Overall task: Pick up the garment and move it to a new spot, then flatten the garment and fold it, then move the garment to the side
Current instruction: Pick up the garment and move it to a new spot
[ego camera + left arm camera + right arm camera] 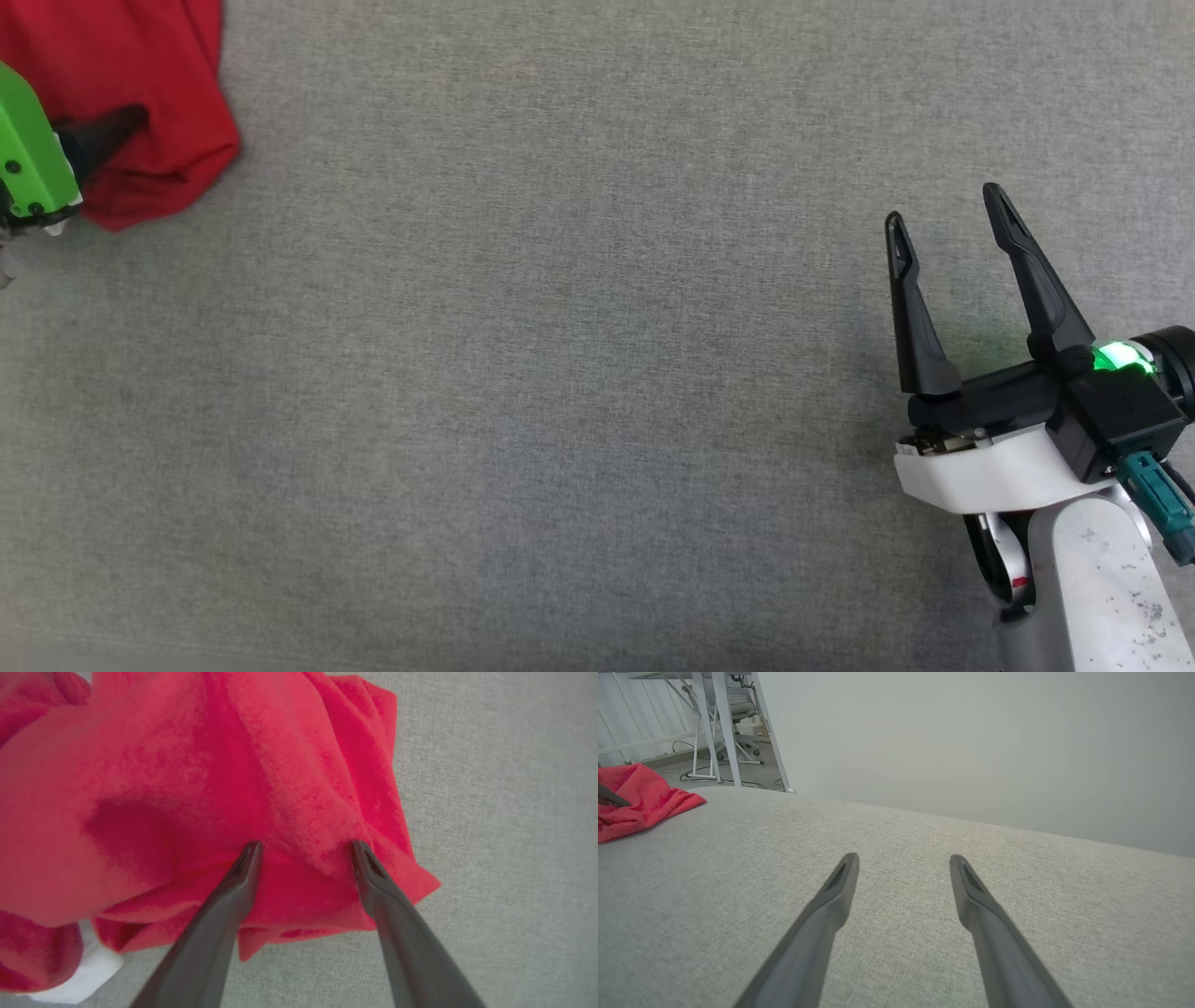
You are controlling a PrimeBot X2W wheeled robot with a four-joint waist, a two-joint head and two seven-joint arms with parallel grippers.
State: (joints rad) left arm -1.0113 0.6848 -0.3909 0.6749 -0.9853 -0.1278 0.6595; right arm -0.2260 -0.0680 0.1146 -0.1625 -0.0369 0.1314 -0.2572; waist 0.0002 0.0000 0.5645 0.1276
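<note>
1. Left gripper (306, 845): fingers (233, 891) spread wide, nothing clamped. Both tips sat against the red cloth of the garment (187, 788), and a loose fold lay in the gap between them.
2. In the head view, that gripper's green housing (28, 140) and one dark finger came in at the left margin, over the garment (131, 56).
3. Right gripper (945, 205): fingers equally wide apart and empty, over bare grey bench (560, 373) on the robot's right side. A green light (1116, 357) glowed at its wrist.
4. The garment lay bunched and creased at the far left of the bench, close to the far edge in the right wrist view (640, 798), well apart from the right gripper (903, 857).
5. A white patch of the garment (88, 975) showed under the red folds. The number and lettering could not be made out.
6. Beyond the bench's far edge: white frame legs (714, 728) and an office chair (742, 709) on the floor.
</note>
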